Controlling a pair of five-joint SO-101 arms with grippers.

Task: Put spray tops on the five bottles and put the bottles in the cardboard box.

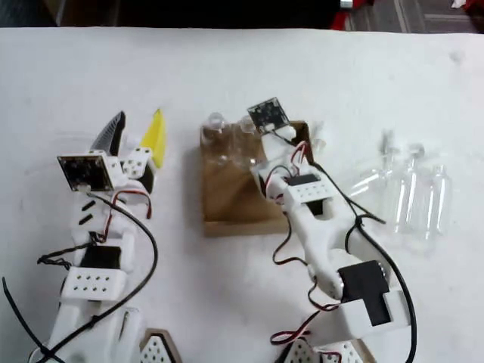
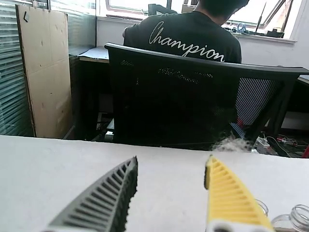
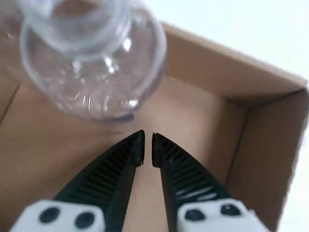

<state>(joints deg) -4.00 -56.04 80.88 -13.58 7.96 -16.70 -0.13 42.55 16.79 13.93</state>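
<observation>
The right fingers hang inside the cardboard box, low over its bare floor. They are all but closed, with a hairline gap between the tips and nothing held. The step in hand looks like getting this arm out of the box and across to the next bottle. To do that well, it should rise straight up until the tips clear both the bottle neck ahead and the box wall, and only then swing toward 3 o'clock. A low sideways sweep would likely topple what stands there. The fingers should also spread wide before coming down on a lying bottle.

The near end of the box is bare cardboard. Just beyond the right fingers a clear bottle stands upright with its neck open and no spray top on it. A second bottle stands beside it at the box's 12 o'clock end, and its neck looks bare too. So the box holds two bottles, both seemingly without tops, which would need fitting.

At 3 o'clock from the box, what look like three more bottles lie on their sides close together on the white surface. Small pale pieces beyond them may be spray tops, but they are too small to tell.

At 9 o'clock, the left fingers, one black and one yellow, are spread wide and empty, apart from the box.
</observation>
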